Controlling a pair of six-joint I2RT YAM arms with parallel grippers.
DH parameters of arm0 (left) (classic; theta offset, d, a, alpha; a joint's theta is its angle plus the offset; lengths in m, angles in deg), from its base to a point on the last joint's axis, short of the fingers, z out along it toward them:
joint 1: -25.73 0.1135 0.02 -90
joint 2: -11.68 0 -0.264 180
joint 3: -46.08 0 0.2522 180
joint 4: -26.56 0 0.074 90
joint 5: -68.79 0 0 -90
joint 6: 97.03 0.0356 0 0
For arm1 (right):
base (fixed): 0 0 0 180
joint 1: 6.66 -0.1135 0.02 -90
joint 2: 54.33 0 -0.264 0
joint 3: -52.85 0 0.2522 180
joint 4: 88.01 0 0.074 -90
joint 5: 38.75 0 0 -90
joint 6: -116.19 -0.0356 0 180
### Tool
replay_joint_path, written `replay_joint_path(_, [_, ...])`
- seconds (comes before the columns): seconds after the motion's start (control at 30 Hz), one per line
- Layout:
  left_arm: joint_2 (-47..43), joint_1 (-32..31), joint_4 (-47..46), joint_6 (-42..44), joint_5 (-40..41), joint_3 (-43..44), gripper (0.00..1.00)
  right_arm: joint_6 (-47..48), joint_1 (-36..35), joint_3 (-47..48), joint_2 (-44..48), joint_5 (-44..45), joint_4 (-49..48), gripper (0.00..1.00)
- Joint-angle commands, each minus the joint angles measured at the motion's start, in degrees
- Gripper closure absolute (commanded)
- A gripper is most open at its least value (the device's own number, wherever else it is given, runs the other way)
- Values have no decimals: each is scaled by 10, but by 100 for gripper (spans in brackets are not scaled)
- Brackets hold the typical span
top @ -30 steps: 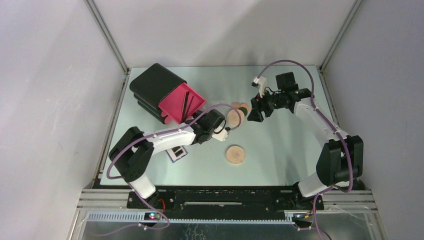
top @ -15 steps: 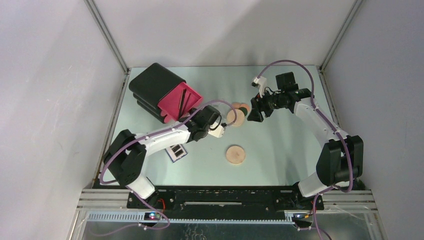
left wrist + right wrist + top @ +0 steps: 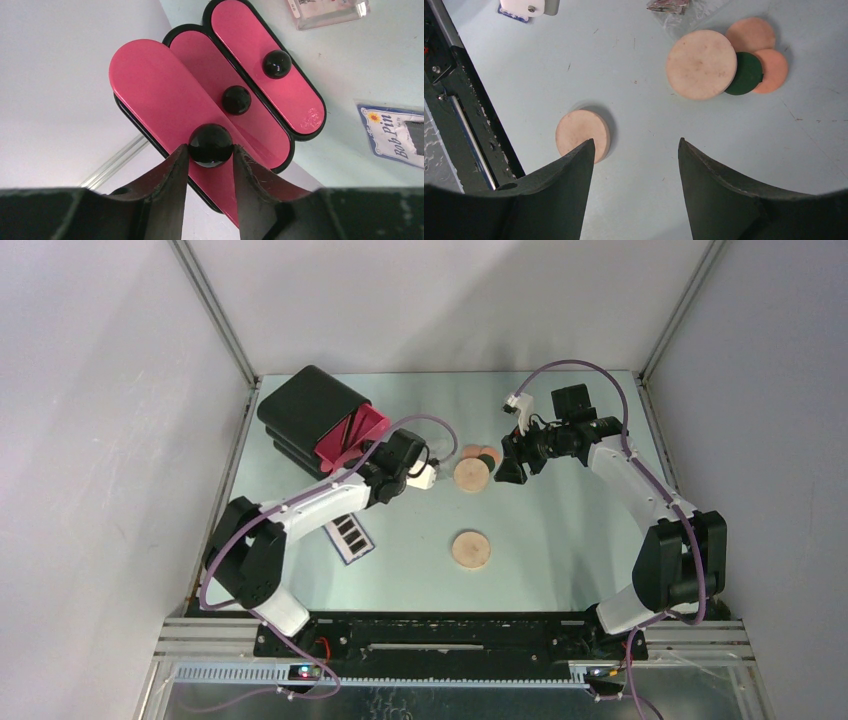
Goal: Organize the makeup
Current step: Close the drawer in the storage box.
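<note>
Though apart, larger tan disc (image 3: 701, 64) ahead of right gripper (image 3: 636, 142)

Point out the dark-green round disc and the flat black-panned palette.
Dark-green round disc (image 3: 746, 75): right wrist view, middle of its uncovered face.
Flat black-panned palette (image 3: 350, 534): top external view, its middle pan.

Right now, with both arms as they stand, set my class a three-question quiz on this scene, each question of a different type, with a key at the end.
1. How many tan discs lie on the table?
2. True or false: the right gripper holds one of them.
3. The left gripper straddles: A a black drawer knob; B the green round; C the clear packet.
Key: 1 two; 2 false, it is open and empty; 3 A.
</note>
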Motion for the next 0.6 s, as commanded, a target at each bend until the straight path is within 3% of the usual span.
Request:
replay_joint_path(0.0, [-9, 9, 2, -11, 17, 36, 58, 12, -3, 4, 7, -7, 1, 29])
replay_joint_path(0.57, [29, 82, -35, -5, 1, 58, 49, 11, -3, 4, 7, -6, 1, 29])
